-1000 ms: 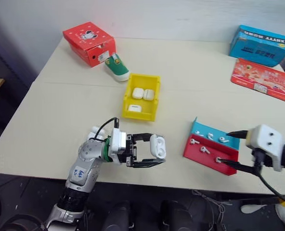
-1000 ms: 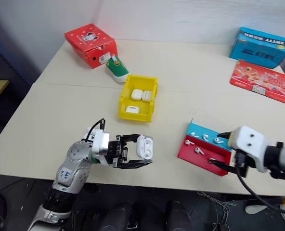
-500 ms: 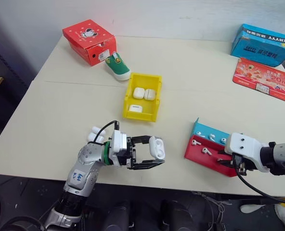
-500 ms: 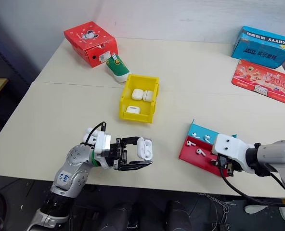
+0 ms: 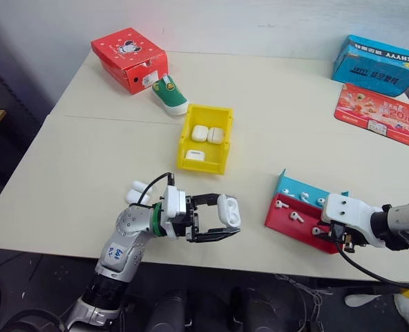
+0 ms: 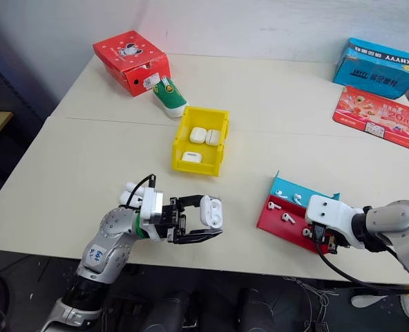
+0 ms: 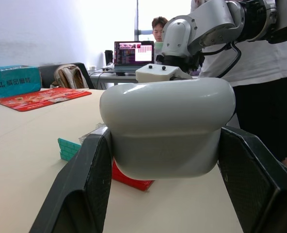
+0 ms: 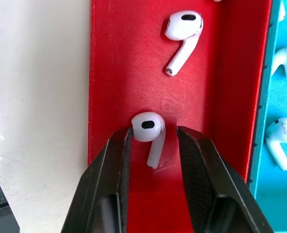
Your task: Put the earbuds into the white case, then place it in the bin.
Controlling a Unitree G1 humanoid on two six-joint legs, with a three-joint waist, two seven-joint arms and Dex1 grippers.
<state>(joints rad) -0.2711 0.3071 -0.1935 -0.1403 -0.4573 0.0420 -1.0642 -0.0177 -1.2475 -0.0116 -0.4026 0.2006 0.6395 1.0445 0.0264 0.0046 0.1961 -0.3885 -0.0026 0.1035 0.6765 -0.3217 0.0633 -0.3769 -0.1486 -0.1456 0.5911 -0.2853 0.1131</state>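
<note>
The blue box [image 5: 374,64] at the far right of the table carries white lettering along its upper side, too small and inverted to read with certainty. The red flat packet [image 5: 378,114] beside it bears large pale numerals that look like "20". A handwritten mark on the left forearm's sticker [image 5: 117,253] stays illegible.

**Even daylight on the table, glare at the window behind**

The table [image 5: 87,159] is evenly and softly lit, with only faint shadows under the yellow bin [image 5: 204,140] and the red shoebox [image 5: 129,59]. The floor beneath the table edge falls dark. From the left wrist, the window [image 7: 163,9] behind blows out to white; the white case [image 7: 167,127] up close catches a broad soft sheen and looks slightly soft. The right wrist view is bright and sharp on the red tray [image 8: 134,73].
</note>
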